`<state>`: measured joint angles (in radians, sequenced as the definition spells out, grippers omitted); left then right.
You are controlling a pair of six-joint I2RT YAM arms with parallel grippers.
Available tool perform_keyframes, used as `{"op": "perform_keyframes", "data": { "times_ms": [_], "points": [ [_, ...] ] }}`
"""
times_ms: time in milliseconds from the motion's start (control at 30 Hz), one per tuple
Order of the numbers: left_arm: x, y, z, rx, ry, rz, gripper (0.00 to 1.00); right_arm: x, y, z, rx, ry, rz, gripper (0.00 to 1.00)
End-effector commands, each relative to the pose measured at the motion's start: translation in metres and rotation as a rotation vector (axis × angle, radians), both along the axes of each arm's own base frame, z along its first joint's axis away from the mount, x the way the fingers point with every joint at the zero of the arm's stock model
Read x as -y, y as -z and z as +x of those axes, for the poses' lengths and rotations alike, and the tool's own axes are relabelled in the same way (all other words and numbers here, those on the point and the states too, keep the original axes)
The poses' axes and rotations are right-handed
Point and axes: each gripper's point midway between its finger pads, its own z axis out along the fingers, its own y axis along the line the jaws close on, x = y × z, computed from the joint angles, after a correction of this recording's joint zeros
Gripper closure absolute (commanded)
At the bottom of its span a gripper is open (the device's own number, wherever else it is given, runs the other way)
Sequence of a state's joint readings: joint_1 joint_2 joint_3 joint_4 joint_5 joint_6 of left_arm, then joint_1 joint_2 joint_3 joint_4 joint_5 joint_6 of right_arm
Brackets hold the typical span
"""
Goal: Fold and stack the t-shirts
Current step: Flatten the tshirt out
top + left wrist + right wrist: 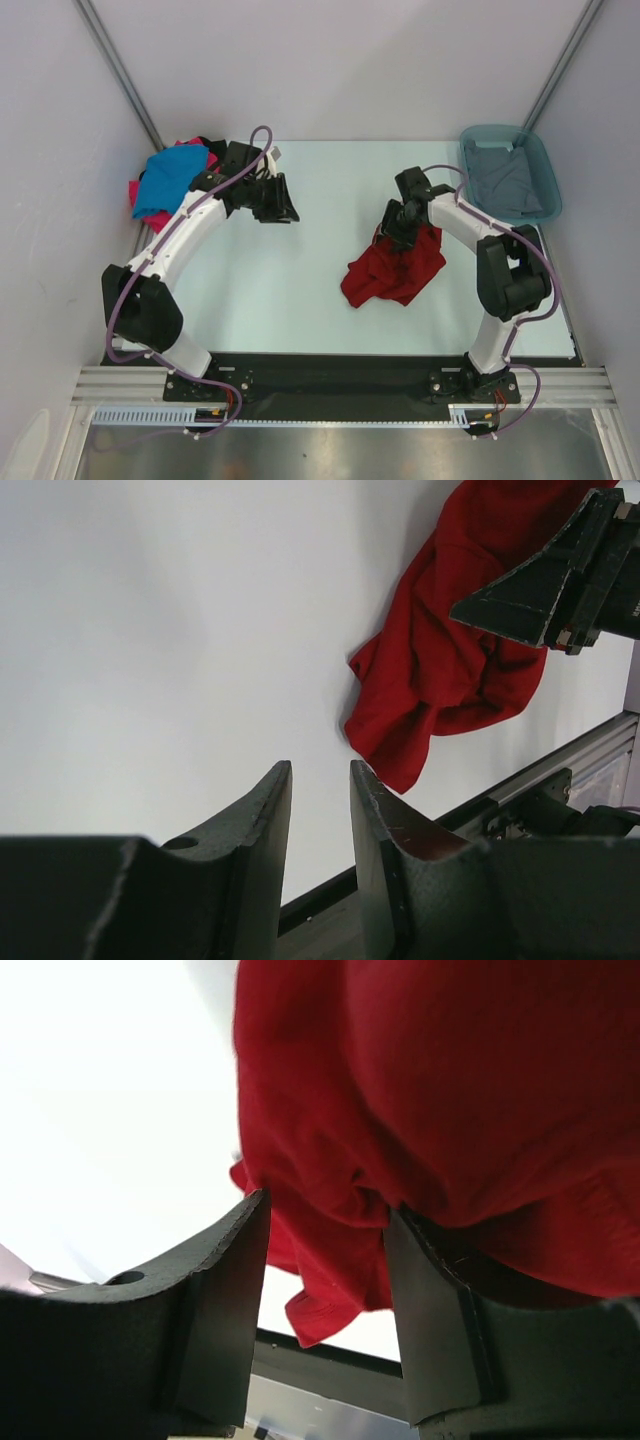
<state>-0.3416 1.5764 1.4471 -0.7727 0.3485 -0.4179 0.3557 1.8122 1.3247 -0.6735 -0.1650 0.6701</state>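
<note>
**A:** What worries you here?

**B:** The grip. The right tool [328,1203] is open over a thick, random bunch of the dark red t-shirt [395,272], not over a hem or a shoulder. Lifted from there, I'd expect the cloth to hang in a crumpled rope and refuse to spread flat for folding.

**A:** Could it slip out once gripped?

**B:** It could. The jaws stand about half spread, with wadded folds of the shirt beneath them. Soft cloth packed like that may slide free if the arm swings fast.

**A:** And the other arm?

**B:** The left tool [320,770] hovers over bare tabletop [300,270], at about 10 o'clock from the red shirt and well apart from it. Its jaws are parted by a narrow gap, with nothing between them and nothing touching. To help, it has to cross toward 4 o'clock. The two tools could bump if both go for the same fold.

**A:** Where exactly is the shirt?

**B:** Seen from overhead, it is right of the tabletop's centre, around 4 o'clock. Its upper part lies crumpled under the right tool. The rest is heaped on the tabletop toward that tool's 7 o'clock.

**A:** The others?

**B:** The blue t-shirt [170,180], hot pink t-shirt [135,192] and black t-shirt [212,146] lie unfolded in a heap at the 10 o'clock corner. The grey t-shirt [505,180] lies in the teal tub [547,175] at 2 o'clock. The left arm runs just beside that heap, so a wide sweep might drag it.
</note>
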Motion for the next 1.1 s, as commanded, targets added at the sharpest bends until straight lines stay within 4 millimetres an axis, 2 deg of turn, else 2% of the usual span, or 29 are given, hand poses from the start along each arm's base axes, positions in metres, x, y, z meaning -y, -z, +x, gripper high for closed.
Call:
{"op": "perform_keyframes", "data": {
  "times_ms": [0,233,400,600,767,1067],
  "points": [
    [-0.003,-0.009,0.001,0.028,-0.001,-0.015,0.65,0.002,-0.013,0.023,0.07,0.002,0.01,0.46],
    [-0.006,-0.009,0.003,0.028,-0.009,-0.014,0.65,0.015,-0.017,0.024,0.089,0.017,-0.008,0.46],
    [-0.005,-0.009,0.005,0.024,-0.01,-0.027,0.65,0.027,-0.011,0.026,0.077,0.037,-0.02,0.46],
    [-0.007,-0.009,0.005,0.023,-0.013,-0.026,0.64,0.037,-0.018,0.032,0.102,0.059,-0.026,0.47],
    [-0.007,-0.01,0.006,0.025,-0.015,-0.028,0.64,0.043,-0.013,0.031,0.093,0.055,-0.043,0.47],
    [-0.008,-0.009,0.007,0.02,-0.017,-0.032,0.65,0.062,-0.019,0.042,0.114,0.088,-0.07,0.47]
  ]
}}
